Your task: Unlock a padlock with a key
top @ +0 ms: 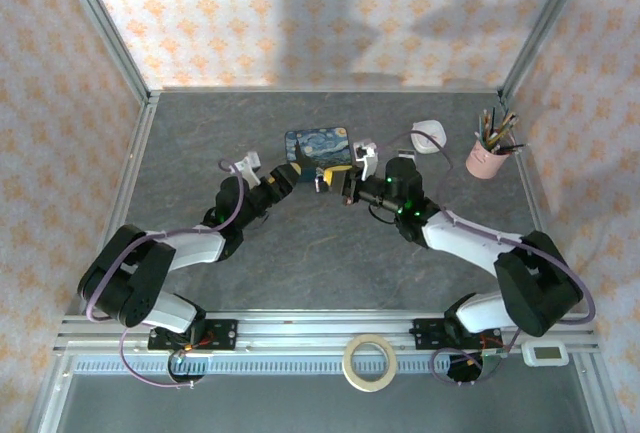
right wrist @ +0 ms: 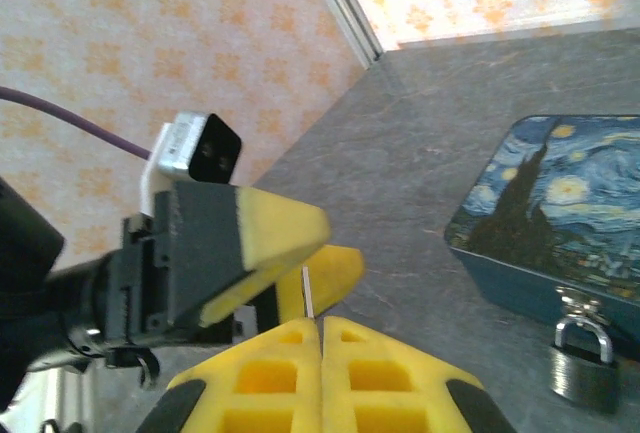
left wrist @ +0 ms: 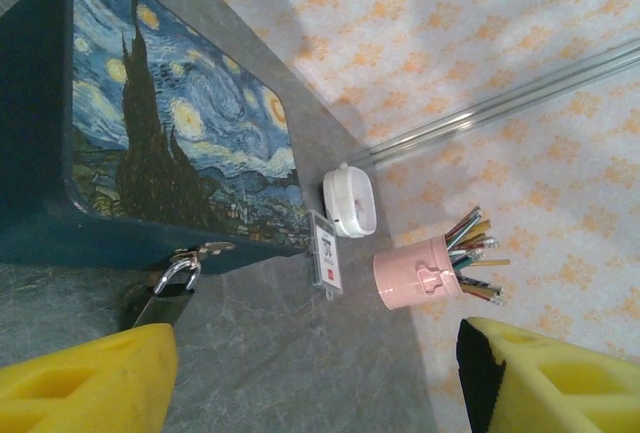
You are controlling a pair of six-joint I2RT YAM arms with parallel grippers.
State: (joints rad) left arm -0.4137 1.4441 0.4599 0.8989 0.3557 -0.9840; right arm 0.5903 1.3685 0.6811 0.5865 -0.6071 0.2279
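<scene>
From above, saw the left gripper [top: 300,175] and the right gripper [top: 338,183] nose to nose at the near side of the blue box [top: 318,143]. Through the left wrist camera, found yellow fingers [left wrist: 90,383] spread wide, holding nothing, and the padlock [left wrist: 168,295] hanging off the box's near edge onto the table [left wrist: 300,353]. Through the right wrist camera, found fingers [right wrist: 380,383] pressed together on the key [right wrist: 307,295], blade poking out, and the padlock apart from it by the box.
</scene>
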